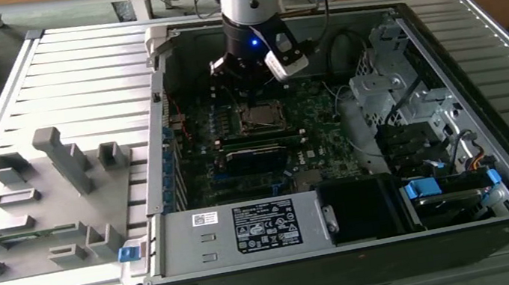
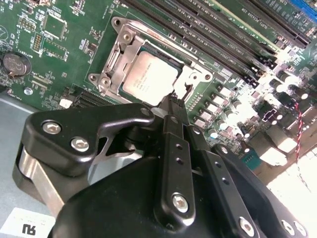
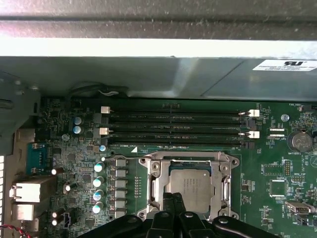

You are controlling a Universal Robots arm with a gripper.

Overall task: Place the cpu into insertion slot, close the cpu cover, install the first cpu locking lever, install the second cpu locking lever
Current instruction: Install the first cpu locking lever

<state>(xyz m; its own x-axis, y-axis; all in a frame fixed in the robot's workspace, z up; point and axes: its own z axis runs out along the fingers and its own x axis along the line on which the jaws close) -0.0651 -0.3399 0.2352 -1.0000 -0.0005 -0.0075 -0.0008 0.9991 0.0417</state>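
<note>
The cpu [image 1: 258, 114] [image 2: 148, 77] [image 3: 190, 186] lies flat in its slot on the green motherboard, its silver-grey top showing through the window of the cpu cover [image 2: 117, 58] [image 3: 158, 184]. The cover lies down over the chip. My gripper [image 1: 243, 83] [image 2: 173, 103] [image 3: 173, 199] hangs inside the open computer case, just above one edge of the cover. Its two black fingers are pressed together and shut, with nothing visible between them. A small bent metal lever end [image 2: 187, 89] sits right beside the fingertips.
Long black memory slots [image 3: 178, 121] [image 2: 223, 29] run alongside the socket. The case wall [image 3: 148, 64] rises behind them. A grey power supply [image 1: 238, 232] and drive bays [image 1: 443, 190] stand at the near end of the case. A grey fixture tray [image 1: 41, 197] lies on the exterior view's left.
</note>
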